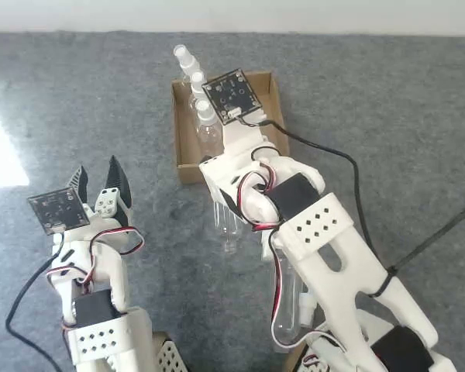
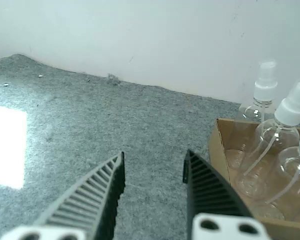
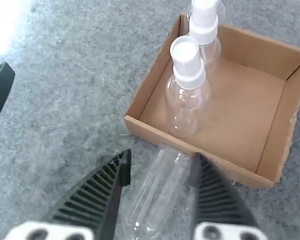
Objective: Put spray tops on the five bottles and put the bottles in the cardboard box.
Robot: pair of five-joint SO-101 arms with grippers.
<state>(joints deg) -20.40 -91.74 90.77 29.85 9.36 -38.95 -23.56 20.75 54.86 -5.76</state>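
**High view:** I count three capped bottles [image 1: 207,116] standing in the cardboard box [image 1: 187,169], so I judge three of five done. A fourth, clear bottle [image 1: 229,229] lies on the grey mat just outside the box, under the right arm [image 1: 318,225]. A fifth bottle [image 1: 291,298] lies nearer that arm's base, mostly covered, and I can't see whether it has a top. The left gripper [image 1: 99,180] sits well apart from the box, part open and empty.

**Left wrist view:** The left gripper is empty over bare mat. The box is cut off at the frame edge.

**Right wrist view:** The right gripper [image 3: 160,160] is well above the clear bottle beside the box wall. I cannot tell which end is the neck.
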